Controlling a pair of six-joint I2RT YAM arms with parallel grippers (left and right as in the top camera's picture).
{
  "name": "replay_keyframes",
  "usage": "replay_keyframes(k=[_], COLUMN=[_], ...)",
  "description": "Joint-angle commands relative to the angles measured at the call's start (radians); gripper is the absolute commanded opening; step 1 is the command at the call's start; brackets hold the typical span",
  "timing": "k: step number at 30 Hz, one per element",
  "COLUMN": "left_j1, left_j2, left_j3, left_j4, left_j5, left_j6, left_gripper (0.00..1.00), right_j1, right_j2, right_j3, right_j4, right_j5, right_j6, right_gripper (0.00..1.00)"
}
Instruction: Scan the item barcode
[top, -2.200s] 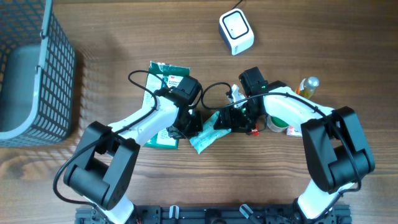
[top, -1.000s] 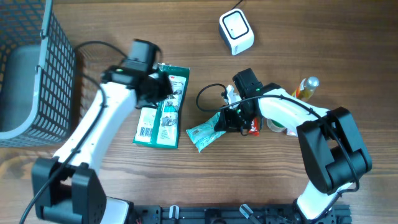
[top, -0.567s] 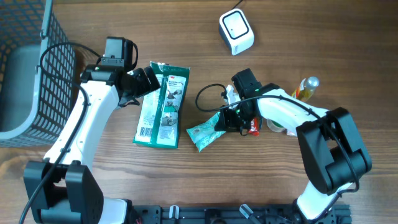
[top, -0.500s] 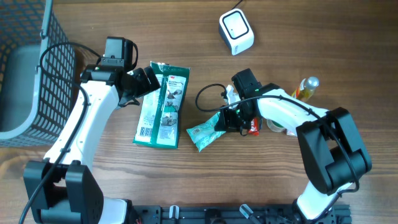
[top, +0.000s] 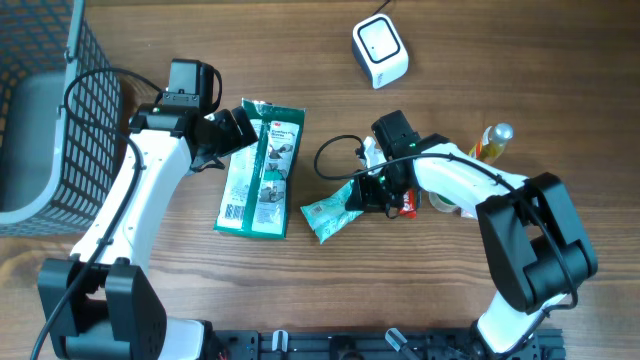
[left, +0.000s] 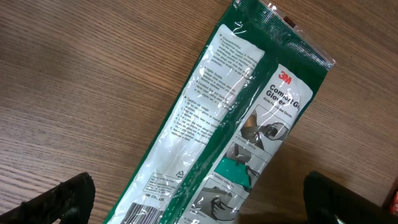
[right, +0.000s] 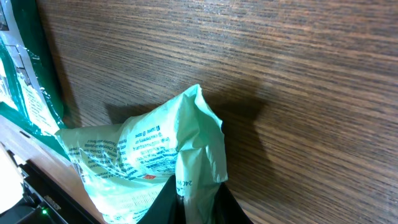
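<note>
overhead: compared with a second ago, the left hand (top: 230, 138) is now sitting further left, off the dark green glove packet (top: 262, 172), with its fingers spread wide and nothing between them; over the last half second nothing is shifting; the glove packet is lying flat on the worktop (top: 330, 300) just right of that hand, long side running top to bottom, a white barcode label showing at its lower left corner; the right hand (top: 372, 192) is staying pinched shut on the pale green pouch (top: 332, 217), which is resting crumpled on the wood just right of the glove packet's lower end; the white scanner (top: 380, 52) is sitting well apart at the top; a mesh basket (top: 95, 120) is standing at the left edge, and a bottle (top: 493, 138) is lying beside the right arm.

left wrist: the glove packet is filling the middle, glossy, printed with dark text and glove pictures; the two dark fingers (left: 59, 199) are showing far apart at the lower corners, clear of it.

right wrist: the dark fingers (right: 163, 200) are clamping a fold of the pouch; its small print is facing up, wrinkled, with no barcode readable; the glove packet's edge is showing at the left.
</note>
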Motion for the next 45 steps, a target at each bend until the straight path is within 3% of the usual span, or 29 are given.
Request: replay_keyframes(k=[1, 22, 30, 33, 35, 41, 45], left_j1=[0.0, 0.0, 0.0, 0.0, 0.0, 0.0, 0.0], left_j2=[0.001, 0.001, 0.001, 0.001, 0.001, 0.001, 0.001], left_j3=[0.004, 0.004, 0.004, 0.004, 0.004, 0.004, 0.004], left_j4=[-0.001, 0.0, -0.001, -0.001, -0.001, -0.001, -0.001], left_j5=[-0.014, -0.014, -0.014, -0.014, -0.014, -0.014, -0.014], left_j6=[0.008, 0.008, 0.008, 0.008, 0.008, 0.008, 0.008], left_gripper=[1.0, 1.0, 1.0, 1.0, 1.0, 1.0, 1.0], right_j1=[-0.001, -0.003, -0.021, -0.021, -0.02, -0.02, -0.02], right_j2=[0.014, 0.01, -0.19, -0.202, -0.203, -0.165, -0.085], right_j3=[-0.011, -0.003, 0.378, 0.647, 0.72, 0.742, 0.742], right_j4=[-0.012, -0.01, -0.34, -0.522, -0.551, -0.342, -0.215], right_j5=[0.135, 0.15, 0.308, 0.464, 0.492, 0.756, 0.872], right_j6=[0.015, 0.063, -0.122, -0.326, -0.465, -0.554, -0.698], right_gripper=[0.04, 0.04, 0.04, 0.04, 0.04, 0.04, 0.04])
